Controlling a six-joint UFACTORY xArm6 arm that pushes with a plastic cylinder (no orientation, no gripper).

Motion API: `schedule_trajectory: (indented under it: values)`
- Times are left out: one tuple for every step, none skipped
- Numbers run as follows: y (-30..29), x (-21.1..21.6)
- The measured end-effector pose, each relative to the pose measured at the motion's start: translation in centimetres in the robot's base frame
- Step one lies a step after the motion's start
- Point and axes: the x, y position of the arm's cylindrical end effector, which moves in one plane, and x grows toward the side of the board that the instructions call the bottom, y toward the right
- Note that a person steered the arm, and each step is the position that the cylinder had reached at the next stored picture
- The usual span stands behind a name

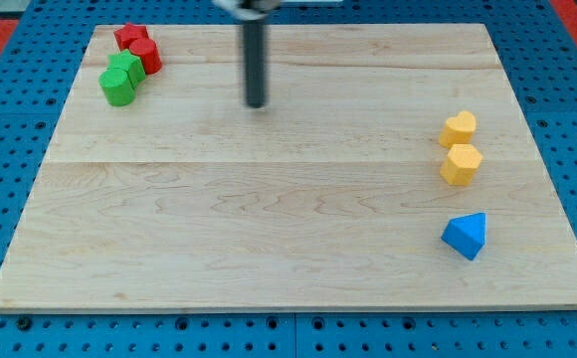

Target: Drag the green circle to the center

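Here, my tip [257, 103] right of green circle [117, 88], well clear of red blocks [139, 48], no hand visible.

1. Bright, even light across the wooden board [269, 199]; no dark corners.
2. Shadows short and soft: a faint one under the blue block [465, 236], slight ones beside the yellow blocks [460, 147].
3. My tip [258, 103] throws almost no shadow on the wood.
4. No hard glare; the board has a mild sheen toward the view's top.
5. Focus soft overall, grain lines smeared. The rod's top end at the frame edge is blurred.
6. Board edges taper toward the view's top; no obvious bending of straight lines.
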Motion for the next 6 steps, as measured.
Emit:
schedule_trajectory:
  values:
    - [-12.8, 2.5]
    - [-20.7, 1.4]
    - [-17.9, -3.2]
    - [-14.3, -5.2]
    - [-6.3, -4.4]
    - [-0.8, -4.0]
